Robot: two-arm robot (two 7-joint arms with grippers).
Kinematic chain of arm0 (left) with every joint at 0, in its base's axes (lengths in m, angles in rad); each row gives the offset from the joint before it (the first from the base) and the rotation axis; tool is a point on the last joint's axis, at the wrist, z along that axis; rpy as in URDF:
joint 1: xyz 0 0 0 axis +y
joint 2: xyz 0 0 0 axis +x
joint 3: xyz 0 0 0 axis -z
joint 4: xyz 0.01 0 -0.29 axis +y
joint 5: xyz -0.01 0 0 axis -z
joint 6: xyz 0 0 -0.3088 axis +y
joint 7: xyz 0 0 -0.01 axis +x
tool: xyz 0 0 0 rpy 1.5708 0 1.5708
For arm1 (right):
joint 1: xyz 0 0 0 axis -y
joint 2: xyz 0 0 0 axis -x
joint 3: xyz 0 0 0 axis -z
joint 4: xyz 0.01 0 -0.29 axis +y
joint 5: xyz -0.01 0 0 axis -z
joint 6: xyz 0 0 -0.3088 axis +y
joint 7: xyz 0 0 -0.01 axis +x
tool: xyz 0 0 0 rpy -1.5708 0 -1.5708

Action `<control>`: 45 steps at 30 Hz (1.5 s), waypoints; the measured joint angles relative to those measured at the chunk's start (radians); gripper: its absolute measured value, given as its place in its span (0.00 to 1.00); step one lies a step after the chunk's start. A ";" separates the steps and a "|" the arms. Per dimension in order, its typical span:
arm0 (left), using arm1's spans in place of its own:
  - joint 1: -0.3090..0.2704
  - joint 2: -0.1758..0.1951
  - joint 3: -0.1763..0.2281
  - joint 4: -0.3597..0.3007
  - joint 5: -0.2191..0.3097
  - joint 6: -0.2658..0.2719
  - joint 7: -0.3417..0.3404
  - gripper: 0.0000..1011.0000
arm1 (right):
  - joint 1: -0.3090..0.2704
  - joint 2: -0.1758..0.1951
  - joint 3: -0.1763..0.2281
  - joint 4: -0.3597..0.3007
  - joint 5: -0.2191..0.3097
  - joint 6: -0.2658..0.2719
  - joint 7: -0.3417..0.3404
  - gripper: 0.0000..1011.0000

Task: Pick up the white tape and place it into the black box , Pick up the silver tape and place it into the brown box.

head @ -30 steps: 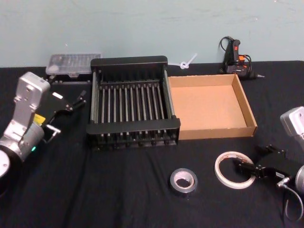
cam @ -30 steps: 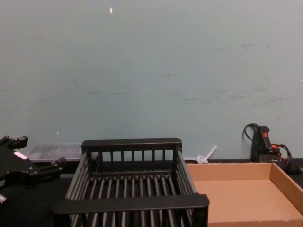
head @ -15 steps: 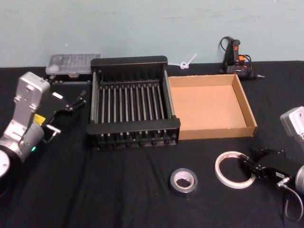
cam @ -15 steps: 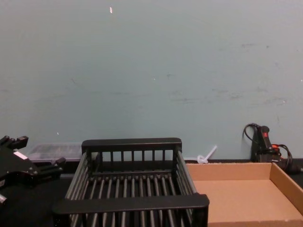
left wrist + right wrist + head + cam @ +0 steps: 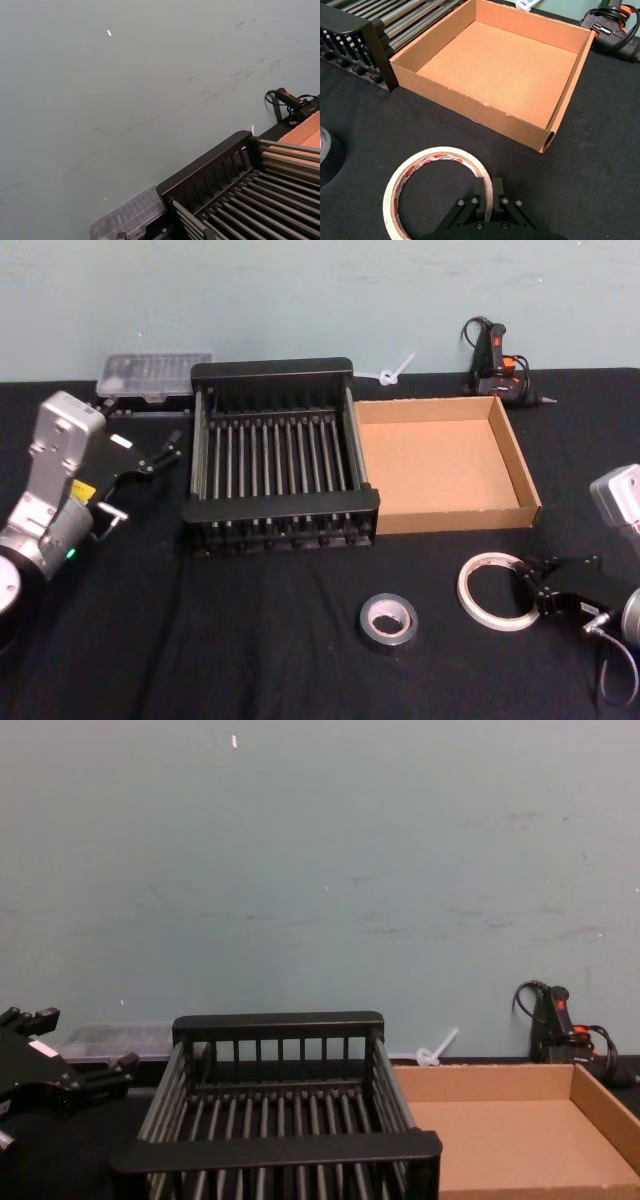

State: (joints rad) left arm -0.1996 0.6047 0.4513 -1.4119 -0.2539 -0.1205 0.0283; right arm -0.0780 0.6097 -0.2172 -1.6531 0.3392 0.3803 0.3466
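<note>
The right end effector (image 5: 489, 196) is pinched on the near-right rim of the white tape (image 5: 493, 589), 1 finger inside the ring and 1 outside, with the roll low at the table (image 5: 250, 640), just near of the brown box (image 5: 445, 465). The bite looks thin, though how deep it goes is hard to judge, so the roll could swing or slip out on the lift. The carry to the black box (image 5: 280, 455) runs leftward over that cardboard, so a drop could land it in the wrong box. The silver tape (image 5: 388, 623) lies flat to the left, apart. The left end effector (image 5: 150, 455) is parked left of the crate, fingers spread.
</note>
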 joint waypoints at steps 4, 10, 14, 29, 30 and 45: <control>0.000 0.000 0.000 0.000 0.000 0.000 0.000 0.99 | 0.000 0.000 0.000 0.000 0.000 0.000 0.000 0.09; 0.000 0.000 0.000 0.000 0.000 0.000 0.000 0.99 | 0.000 0.000 0.000 0.000 0.000 0.000 0.000 0.09; 0.000 0.000 0.000 0.000 0.000 0.000 0.000 0.99 | 0.000 0.000 0.000 0.000 0.000 0.000 0.000 0.09; 0.000 0.000 0.000 0.000 0.000 0.000 0.000 0.99 | -0.017 0.001 0.037 -0.059 0.010 -0.045 0.001 0.09; 0.000 0.000 0.000 0.000 0.000 0.000 0.000 0.99 | -0.017 0.000 0.039 -0.063 0.011 -0.047 0.002 0.09; 0.000 0.000 0.000 0.000 0.000 0.000 0.000 0.99 | 0.097 -0.037 0.006 -0.059 -0.002 -0.063 0.000 0.09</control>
State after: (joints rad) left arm -0.1995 0.6047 0.4513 -1.4120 -0.2539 -0.1205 0.0283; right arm 0.0186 0.5726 -0.2112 -1.7119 0.3370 0.3171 0.3469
